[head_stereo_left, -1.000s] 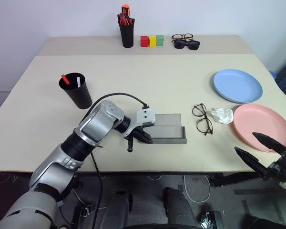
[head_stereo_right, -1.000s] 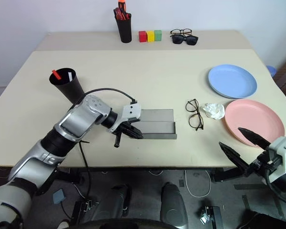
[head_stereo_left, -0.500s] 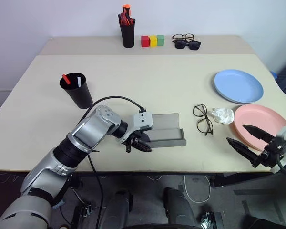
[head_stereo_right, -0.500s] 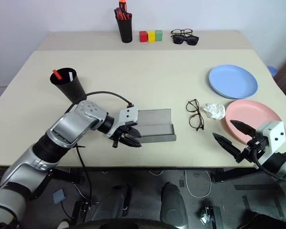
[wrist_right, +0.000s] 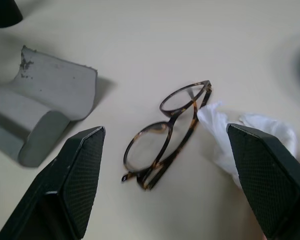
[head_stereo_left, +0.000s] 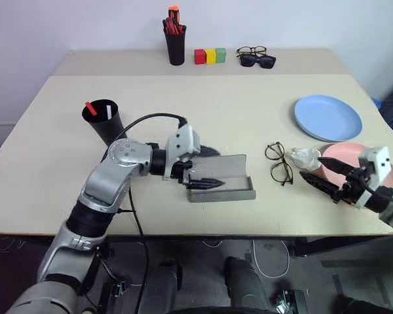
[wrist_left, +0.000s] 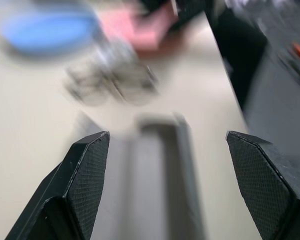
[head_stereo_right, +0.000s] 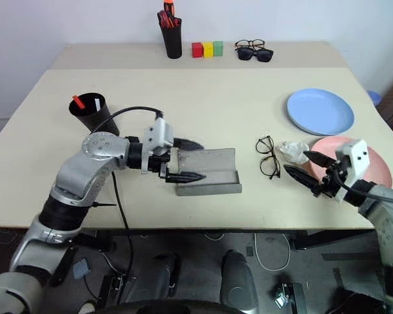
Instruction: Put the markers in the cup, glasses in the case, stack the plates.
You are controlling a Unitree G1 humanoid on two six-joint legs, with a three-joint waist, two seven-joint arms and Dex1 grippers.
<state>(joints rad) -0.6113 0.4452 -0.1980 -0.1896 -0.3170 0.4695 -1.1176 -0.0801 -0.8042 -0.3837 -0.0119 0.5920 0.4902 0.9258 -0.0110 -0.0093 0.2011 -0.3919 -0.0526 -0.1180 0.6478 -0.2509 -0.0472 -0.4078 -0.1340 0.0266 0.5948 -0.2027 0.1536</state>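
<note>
your left gripper (head_stereo_left: 206,167) stands with its fingers spread wide and nothing between them, one finger over the far flap of the case (head_stereo_left: 226,178) and the other over its trough. the case lies open right under that hand, likely so the glasses can drop straight in, and the wide spread reads as a release that leaves the lid up.

your right gripper (head_stereo_left: 327,176) is also wide apart and empty, pointing toward the middle of the table. the glasses (head_stereo_left: 278,163) lie folded on the bare tabletop just ahead of its fingertips, between it and the case. in the right wrist view the frame (wrist_right: 166,127) sits centred between the two fingers, which looks like a lined-up approach for a pinch. a crumpled white tissue (head_stereo_left: 304,157) touches the glasses' far end, just beside the upper finger, so watch that you don't catch it too.

the pink plate (head_stereo_left: 357,163) lies under and behind your right hand, and the blue plate (head_stereo_left: 327,118) sits beyond it, apart, so stacking is not yet done. the cup (head_stereo_left: 105,122) stands behind your left arm with the red marker (head_stereo_left: 90,108) and the white marker (head_stereo_left: 108,112) upright in it, so that part looks finished.
</note>
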